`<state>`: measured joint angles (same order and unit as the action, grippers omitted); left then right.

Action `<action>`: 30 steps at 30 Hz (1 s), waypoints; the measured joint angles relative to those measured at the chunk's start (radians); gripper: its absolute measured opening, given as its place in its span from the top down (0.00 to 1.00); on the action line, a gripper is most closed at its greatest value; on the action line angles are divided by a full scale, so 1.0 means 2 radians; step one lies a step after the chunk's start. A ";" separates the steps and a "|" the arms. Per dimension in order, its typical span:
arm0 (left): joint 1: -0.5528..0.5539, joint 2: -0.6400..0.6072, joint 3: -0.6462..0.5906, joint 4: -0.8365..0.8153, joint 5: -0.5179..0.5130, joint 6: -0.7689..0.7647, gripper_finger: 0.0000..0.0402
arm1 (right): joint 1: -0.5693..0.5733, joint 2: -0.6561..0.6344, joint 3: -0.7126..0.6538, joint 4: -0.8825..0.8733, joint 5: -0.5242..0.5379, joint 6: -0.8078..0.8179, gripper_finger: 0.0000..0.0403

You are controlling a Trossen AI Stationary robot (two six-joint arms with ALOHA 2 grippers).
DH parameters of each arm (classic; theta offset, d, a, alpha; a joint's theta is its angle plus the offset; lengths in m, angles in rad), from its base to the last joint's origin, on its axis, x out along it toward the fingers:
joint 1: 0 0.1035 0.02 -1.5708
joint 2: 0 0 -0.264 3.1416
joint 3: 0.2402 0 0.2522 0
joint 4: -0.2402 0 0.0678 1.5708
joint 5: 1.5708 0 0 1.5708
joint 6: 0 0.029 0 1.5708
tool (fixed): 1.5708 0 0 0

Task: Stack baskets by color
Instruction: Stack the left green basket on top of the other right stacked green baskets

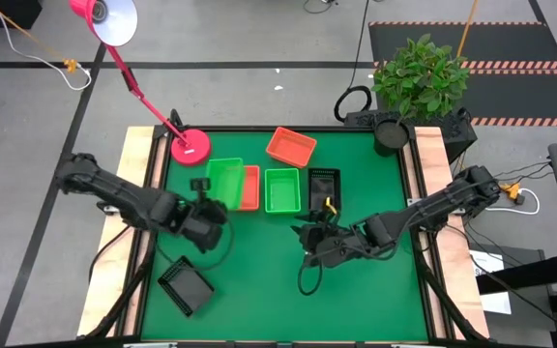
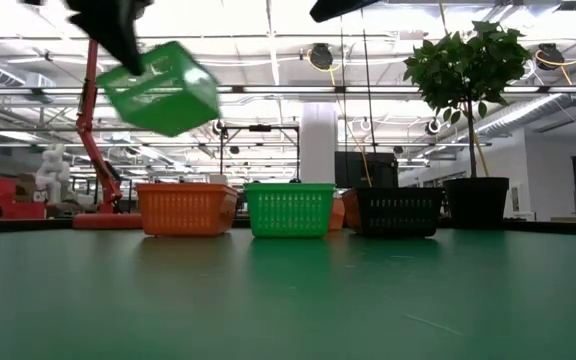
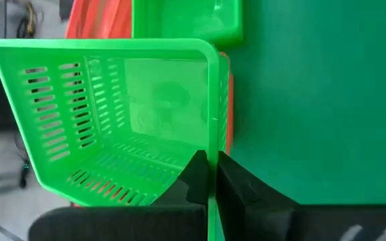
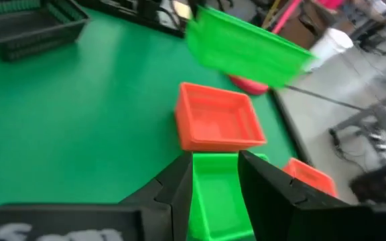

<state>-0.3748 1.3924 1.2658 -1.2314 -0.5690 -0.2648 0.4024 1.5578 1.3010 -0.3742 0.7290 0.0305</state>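
Observation:
My left gripper point(image 1: 211, 205) is shut on a green basket point(image 1: 225, 182), which hangs tilted in the air point(image 2: 158, 88) over an orange basket point(image 1: 250, 188). On the table's middle stand a second green basket point(image 1: 281, 189) and a black basket point(image 1: 324, 188). Another orange basket point(image 1: 291, 146) sits farther back. My right gripper point(image 1: 307, 236) hovers open near the black basket, with nothing between its fingers point(image 4: 179, 191). It faces the standing green basket point(image 4: 213, 194). My left gripper pinches one side wall of the green basket point(image 3: 212, 144) at its rim, one finger point(image 3: 194, 177) inside the basket and the other outside. The fingers slant down from the table's left side. The basket hangs tilted, clear of the table and of the orange basket.
A black basket point(image 1: 185, 286) lies at the near left of the mat. The pink lamp base point(image 1: 190, 147) stands at the far left and a potted plant point(image 1: 395, 130) at the far right corner. Bare green mat point(image 1: 259, 300) stretches along the near side.

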 joint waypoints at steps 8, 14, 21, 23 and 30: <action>0.044 0.095 0.071 0.083 0.000 0.124 0.98 | -0.003 0.001 -0.076 0.182 -0.051 -0.103 0.71; 0.063 0.140 0.086 0.133 0.026 0.183 0.97 | -0.013 0.001 -0.102 0.250 -0.068 -0.123 0.66; 0.076 0.164 0.086 0.196 0.062 0.231 0.98 | -0.040 0.000 -0.105 0.241 -0.066 -0.099 0.58; 0.076 0.163 0.086 0.201 0.062 0.233 0.96 | -0.046 0.000 -0.105 0.233 -0.066 -0.090 0.58; 0.076 0.163 0.087 0.218 0.061 0.236 0.98 | -0.069 0.000 -0.105 0.226 -0.117 -0.070 0.62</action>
<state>-0.2220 1.7176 1.4391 -0.7956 -0.4464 0.2064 0.2647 1.5585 1.0908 0.0787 0.4945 -0.1100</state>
